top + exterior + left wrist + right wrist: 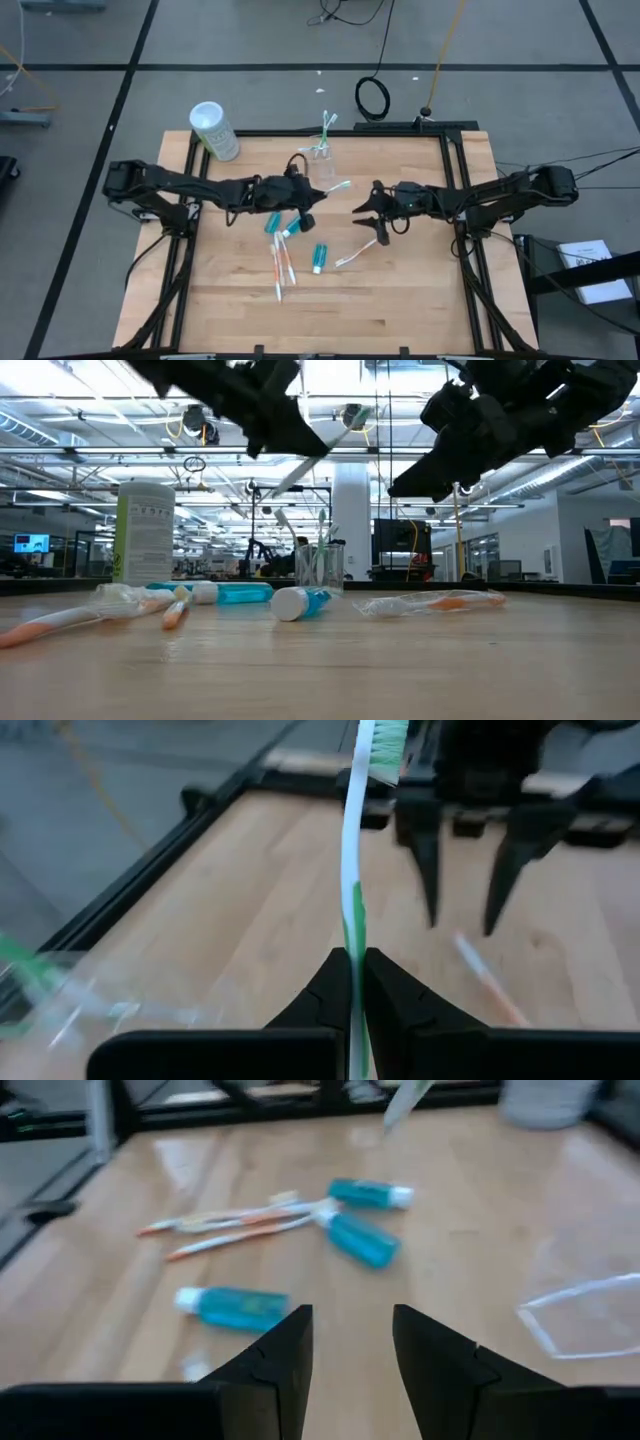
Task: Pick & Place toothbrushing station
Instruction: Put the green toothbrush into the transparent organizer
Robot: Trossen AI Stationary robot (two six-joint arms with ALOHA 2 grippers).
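Left gripper has its jaws pressed together on the handle of a white-and-green toothbrush, held clear of the tabletop; in the left wrist view the brush runs straight out from the jaws with green bristles at the far end. From above, the left gripper sits mid-table, and the brush pokes out toward the right gripper, its head just beside the clear plastic cup but not in it.

The cup already holds a couple of green-accented brushes, standing near the back edge of the tabletop. The white canister stands at the back left corner, not part of the job.

Right gripper hovers with jaws spread and nothing between them, near the table middle, facing the left one. It looks to be moving in.

Still lying on the tabletop: three orange-accented brushes together, another wrapped brush nearer the right arm, and blue toothpaste tubes, one beside the brushes and two more near the left gripper.

Step in hand, as I read it: handing this brush to the right gripper. The next move calls for closing the right gripper on the brush and only then letting go with the left. The cup is light and could tip if the rim gets nudged.
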